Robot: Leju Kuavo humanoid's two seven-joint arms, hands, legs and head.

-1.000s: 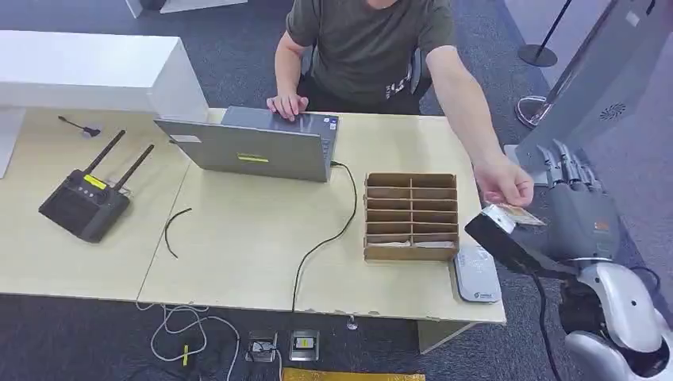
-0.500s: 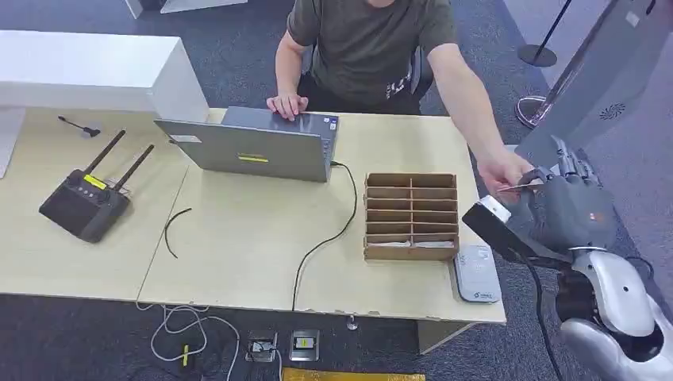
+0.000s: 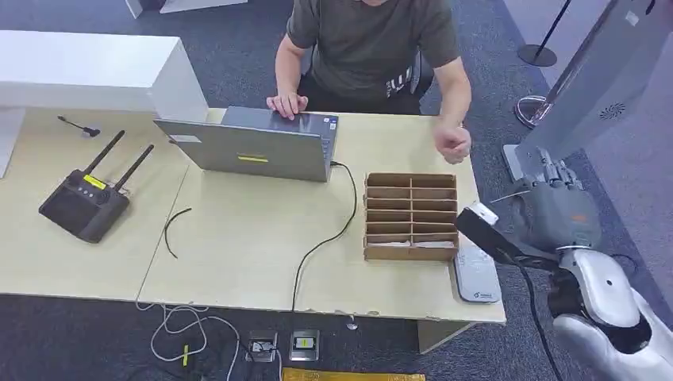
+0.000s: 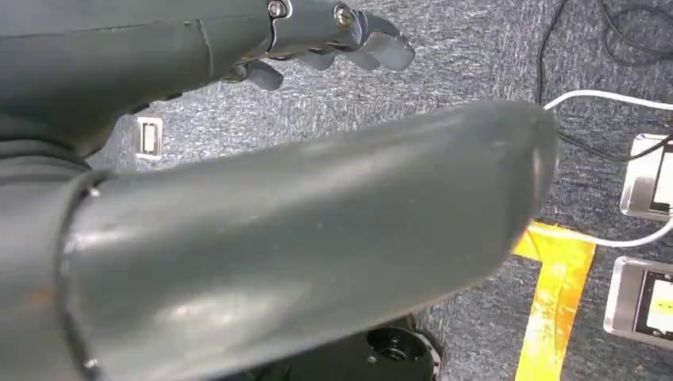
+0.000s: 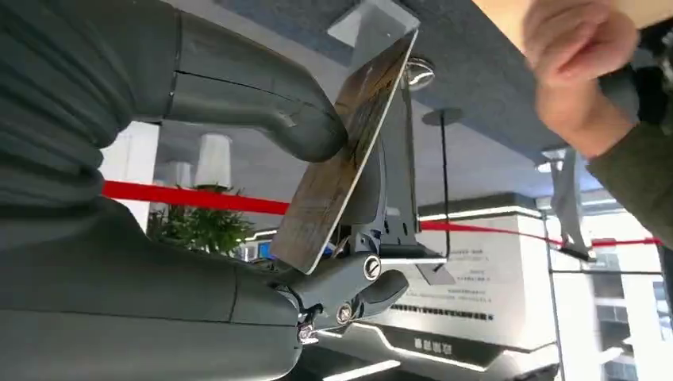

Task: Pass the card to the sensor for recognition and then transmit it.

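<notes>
Even bright indoor light; wrist views blurred close-up.

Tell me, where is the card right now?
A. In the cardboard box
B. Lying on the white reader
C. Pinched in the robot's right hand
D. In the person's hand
C: the right wrist view shows the card held between the thumb and fingers of the right hand, while the person's hand has nothing in it.

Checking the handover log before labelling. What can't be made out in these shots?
- Card print: right wrist view, seen edge-on and glary; in the head view a thin sliver at the right hand.
- Left hand fingers: left wrist view, mostly blocked by its thumb.
- Reader markings: head view, too small, partly under the right arm.
</notes>
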